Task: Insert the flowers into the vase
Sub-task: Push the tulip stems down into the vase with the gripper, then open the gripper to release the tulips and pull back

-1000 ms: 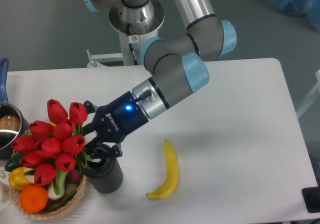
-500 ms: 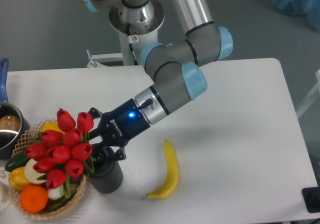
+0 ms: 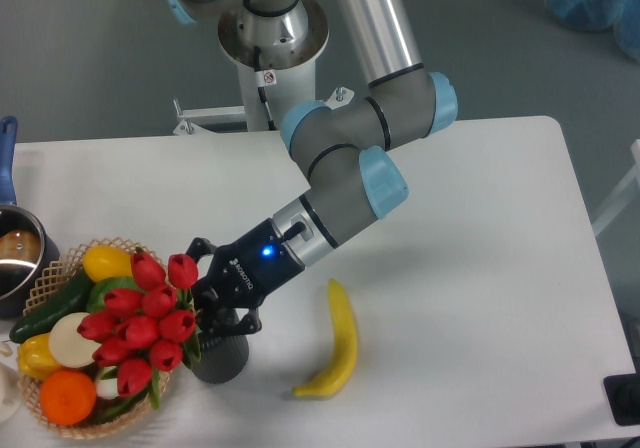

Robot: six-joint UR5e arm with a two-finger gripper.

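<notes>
The flowers [image 3: 142, 320], a tied bunch of red tulips with green stems, hang tilted to the left over the basket's right edge. My gripper [image 3: 214, 313] is shut on their stems, right above the mouth of the vase [image 3: 222, 358]. The vase is a short dark grey ribbed cylinder standing on the table, largely covered by the gripper. The stem ends are hidden behind the fingers, so I cannot tell how deep they sit in the vase.
A wicker basket [image 3: 60, 268] with an orange, yellow and green produce sits at the front left. A banana [image 3: 337, 342] lies right of the vase. A steel pot with a blue handle [image 3: 8, 238] is at the left edge.
The gripper with the flowers has moved down and to the right, lowering the bunch onto the vase. The tulip heads have dropped lower, uncovering the basket's far side.
</notes>
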